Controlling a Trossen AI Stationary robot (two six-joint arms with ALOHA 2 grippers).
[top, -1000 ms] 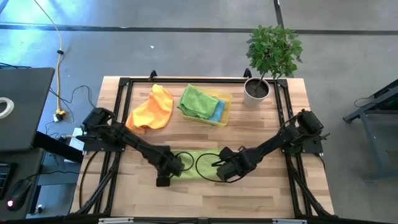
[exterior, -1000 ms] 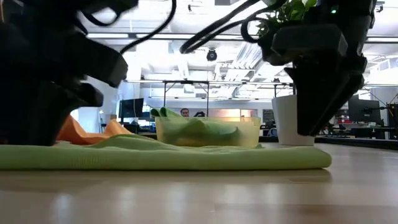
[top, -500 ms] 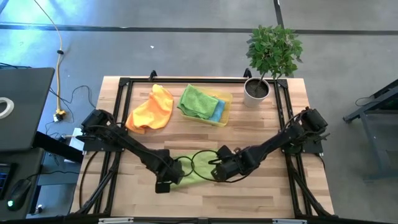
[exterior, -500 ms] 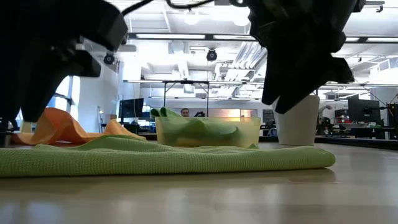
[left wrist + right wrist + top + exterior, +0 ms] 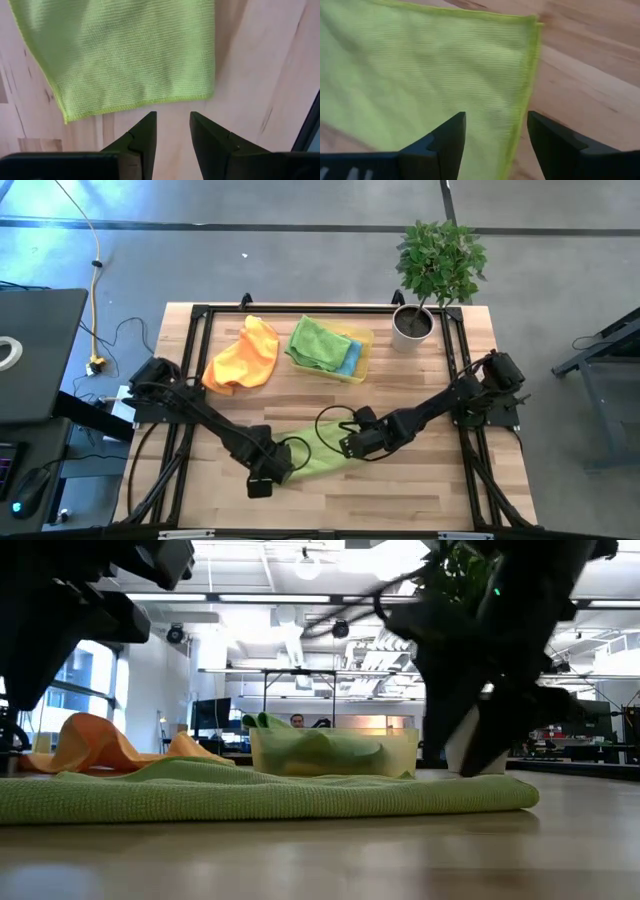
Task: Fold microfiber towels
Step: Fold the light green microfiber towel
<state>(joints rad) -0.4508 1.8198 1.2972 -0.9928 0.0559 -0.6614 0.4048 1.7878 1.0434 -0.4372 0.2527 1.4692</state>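
Observation:
A light green towel (image 5: 318, 456) lies flat and folded on the table near its near edge; it also shows in the low view (image 5: 270, 795). My left gripper (image 5: 265, 474) is open just off the towel's near left corner, and its fingertips (image 5: 172, 125) stop short of the hem (image 5: 150, 102). My right gripper (image 5: 351, 445) is open above the towel's right end, and its fingers (image 5: 495, 127) straddle the hemmed edge (image 5: 527, 85) without touching. An orange towel (image 5: 245, 355) lies crumpled at the far left. Another green towel (image 5: 318, 342) and a blue one (image 5: 351, 358) lie in the yellow tray (image 5: 364, 340).
A potted plant (image 5: 412, 325) stands at the table's far right corner. The yellow tray shows behind the towel in the low view (image 5: 405, 752), with the orange towel (image 5: 100, 745) to its left. Bare wood lies along the near edge and at the right.
My left gripper has risen off the green towel. My left gripper has gone toward the table's near edge, off the towel's corner. My right gripper has gone a little toward the far edge. The towel has stayed lying flat on the table.

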